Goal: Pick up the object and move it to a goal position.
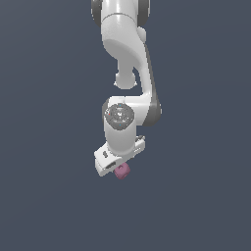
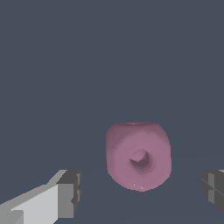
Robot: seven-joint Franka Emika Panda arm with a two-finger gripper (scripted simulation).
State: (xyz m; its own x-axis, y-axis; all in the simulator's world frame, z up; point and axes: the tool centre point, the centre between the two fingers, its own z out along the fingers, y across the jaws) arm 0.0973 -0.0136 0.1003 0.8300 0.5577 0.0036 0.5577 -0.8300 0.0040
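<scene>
We observed the object [image 2: 138, 156], a small pink-mauve block with bevelled corners and a round dimple, lying between the two fingers of the pincer [image 2: 142, 194] in the wrist view. The fingers were spread: one dark pad [image 2: 70, 193] stood clear of the object on one side, and the other pad [image 2: 213, 189] stood clear on the opposite side. Neither pad touched the object. The dimpled face was turned toward the wrist camera.

In the exterior view, we saw the object [image 1: 121, 170] directly beneath the white body of the pincer [image 1: 119, 165], partly covered by it, with only its lower part showing. We could not tell from this view whether the object rested on a surface, because the background was a uniform dark grey-blue with no visible edge or corner.

The arm [image 1: 126, 54] descended from the upper edge of the exterior view. Its links folded downward, and the wrist pointed straight down over the object. The pincer body sat tilted, lower toward the exterior view's left.

We saw nothing between the fingers and the object.
</scene>
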